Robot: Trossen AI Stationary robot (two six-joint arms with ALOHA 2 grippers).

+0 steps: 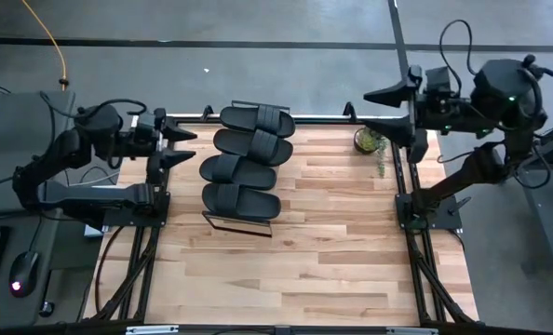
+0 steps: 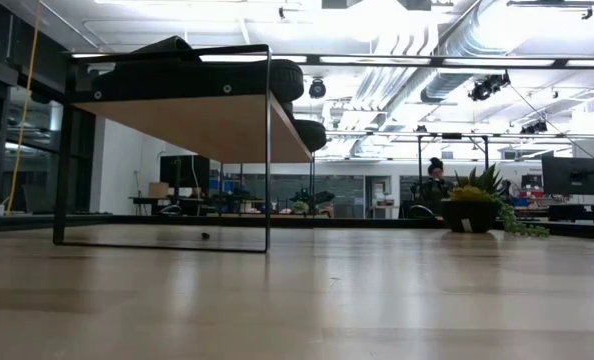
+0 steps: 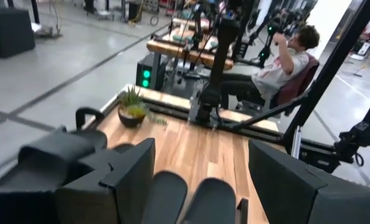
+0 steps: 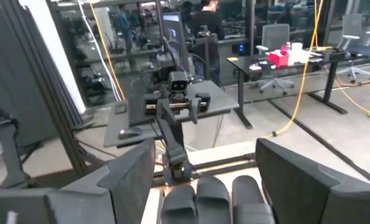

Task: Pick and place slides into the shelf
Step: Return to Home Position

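**Four slides [image 1: 244, 170] on the shelf [image 2: 192, 120], both hands open and empty**

High view: the four black slides lie side by side in one row on the shelf, each set crosswise to the plank and touching its neighbour. They cover almost all of the plank, so that only the thin black frame shows at the near end. The shelf stands on the left half of the desk [image 1: 342, 251].

The left hand [image 1: 178, 146] hangs at the desk's left edge, just beside the row. Its fingers are spread wide and hold nothing. The right hand [image 1: 383, 111] hangs over the far right corner, well apart from the shelf. Its fingers too are spread wide with nothing between them. A small potted plant [image 1: 368, 140] stands on the desk just beside it.

Low view: the plank is raised on thin black legs, and the slides' dark edges show above it. A seated person [image 2: 435, 181] is visible in the room behind.
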